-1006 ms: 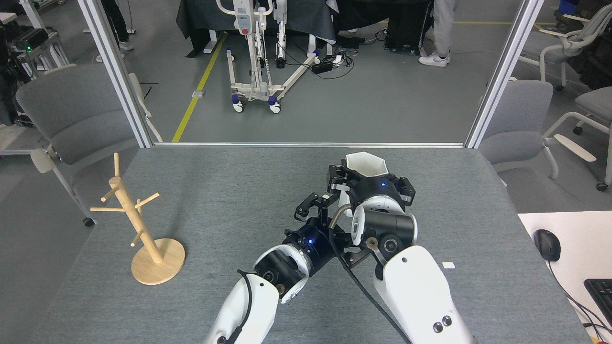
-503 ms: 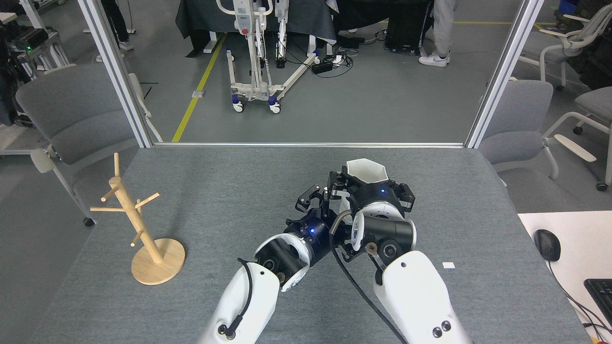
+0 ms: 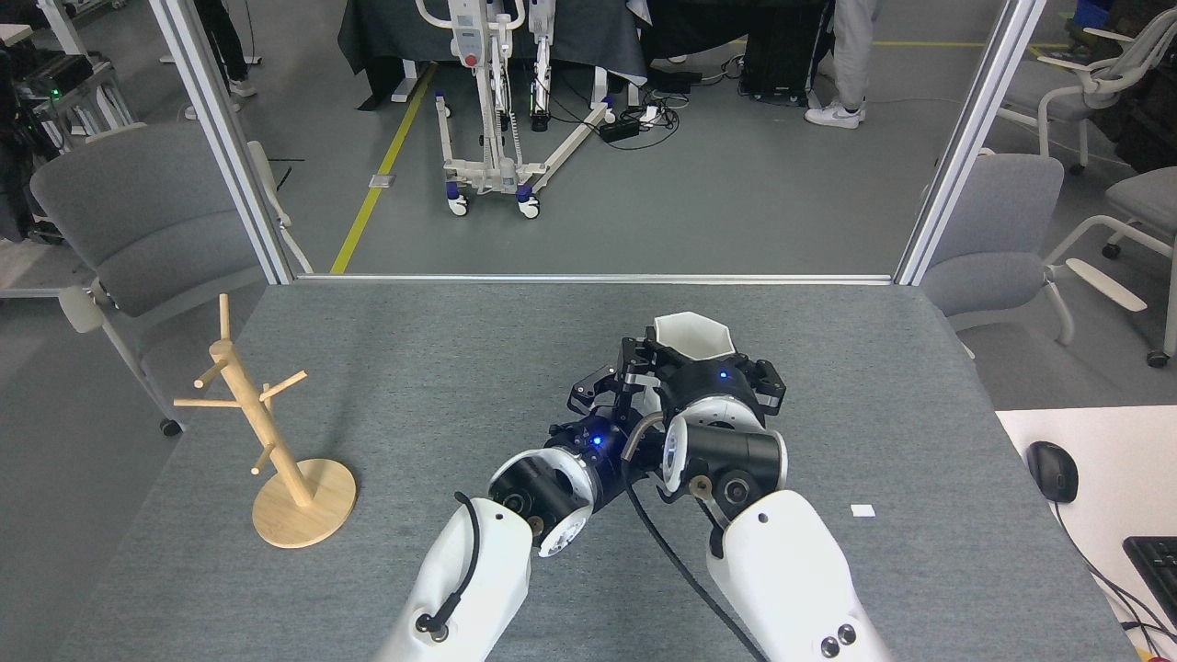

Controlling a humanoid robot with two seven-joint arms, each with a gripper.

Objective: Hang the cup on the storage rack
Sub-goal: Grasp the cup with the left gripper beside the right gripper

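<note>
The right claw point(image 3: 685, 363) grips the cup point(image 3: 694, 336), lifted off the tabletop point(image 3: 441, 368); its hexagonal white rim shows just beyond the fingers. The left claw point(image 3: 602, 386) sits spread and empty, touching or just beside the cup's lower side. Hanging is not yet done: the storage rack point(image 3: 267, 432) stands well apart to the left, its pegs bare.

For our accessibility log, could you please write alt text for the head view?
Both grippers meet mid-table at a white cup: the right gripper holds it, the left gripper reaches in beside it. The empty wooden storage rack stands far left.
</note>
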